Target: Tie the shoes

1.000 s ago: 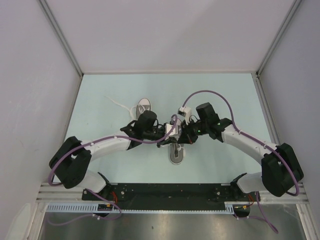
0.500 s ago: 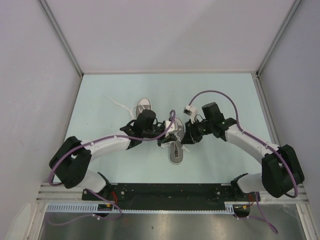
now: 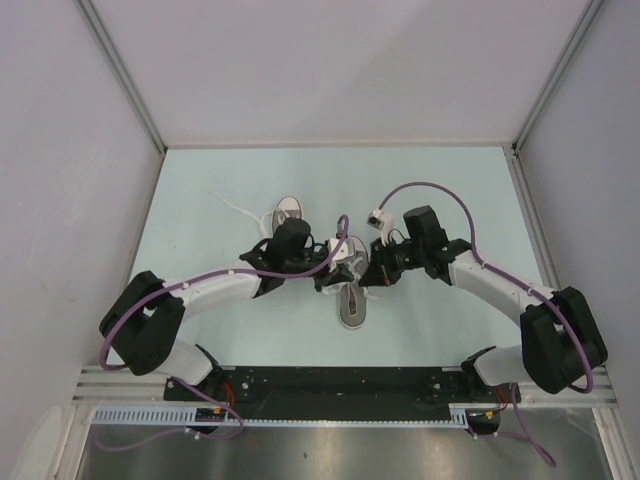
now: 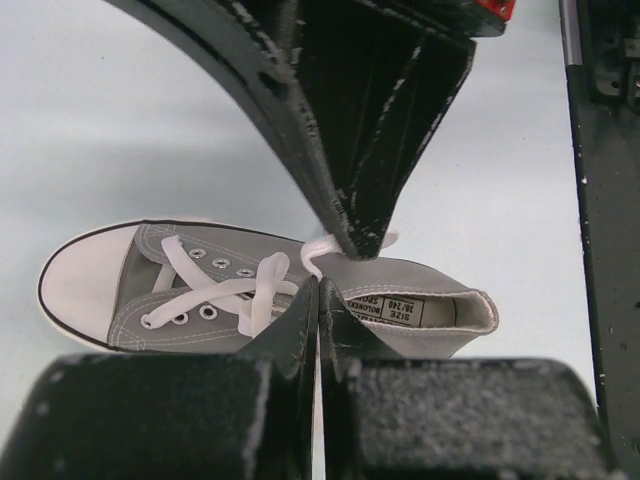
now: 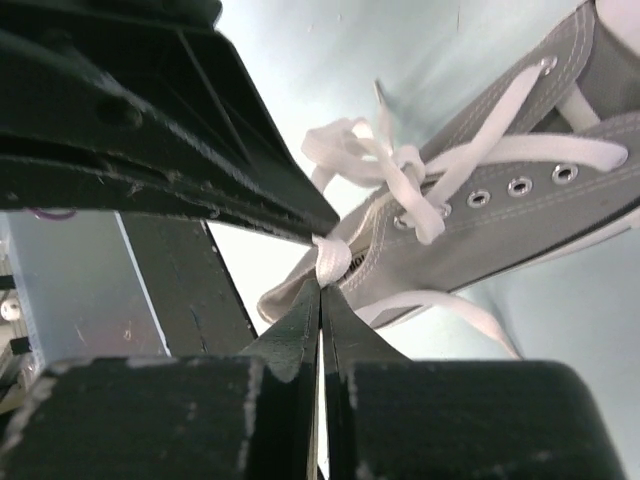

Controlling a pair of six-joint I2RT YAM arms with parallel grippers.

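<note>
Just now right gripper (image 5: 321, 290) backs off shoe (image 3: 352, 310) at middle of bench (image 3: 450, 190) toward right edge, fingers re-closed, pinching lace loop (image 5: 330, 258). Left gripper (image 4: 318, 300) closes alongside, hold unclear. Bow likely not yet tight.

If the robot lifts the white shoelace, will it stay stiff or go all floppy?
Probably floppy: the lace curls in loose loops. It looks flat and thin, so it is likely very light. Pulling it hard might drag the shoe along.
</note>
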